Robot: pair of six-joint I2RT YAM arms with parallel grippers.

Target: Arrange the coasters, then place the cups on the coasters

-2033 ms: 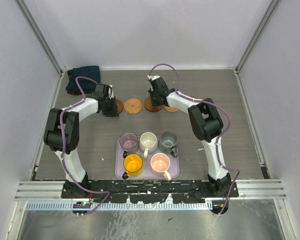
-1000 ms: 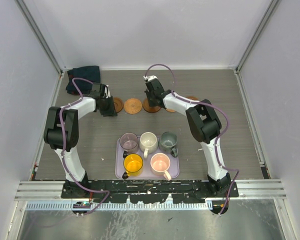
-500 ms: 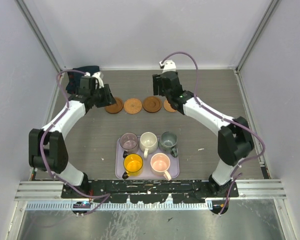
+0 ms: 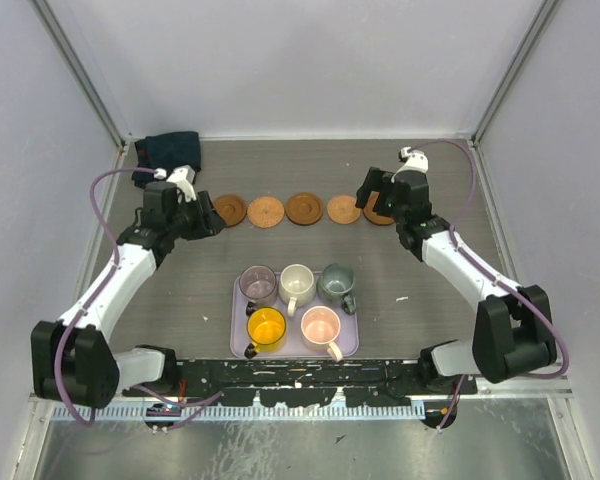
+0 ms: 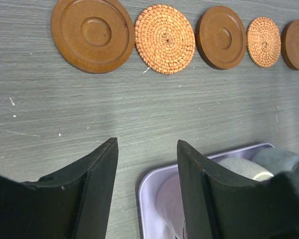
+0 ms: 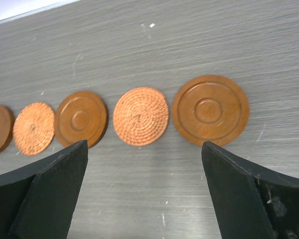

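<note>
Coasters (image 4: 304, 208) lie in one line across the far half of the table (image 4: 180, 290). There are five, smooth dark discs alternating with lighter woven ones, close together but not touching. At the left, the left claw (image 5: 147, 145) hangs near the first disc, its jaws moderately parted with nothing between them. In the middle, nearer the arm bases, the cups (image 4: 297, 284) stand crowded on a lavender tray (image 4: 236, 322), three behind and two in front, none yet on a coaster. At the right, the right claw (image 6: 143, 147) hovers above the right end of the line, jaws spread wide and empty.

The arranging looks done, so the risk now lies with the cups. They stand so close that a claw coming down over one rim could shove its neighbour or catch a handle and tip it. The tray may slide under a sideways push. I judge the coasters loose and light. A cup set down off-centre or dragged could skid one out of line, and the narrow gaps leave little room for handles.
</note>
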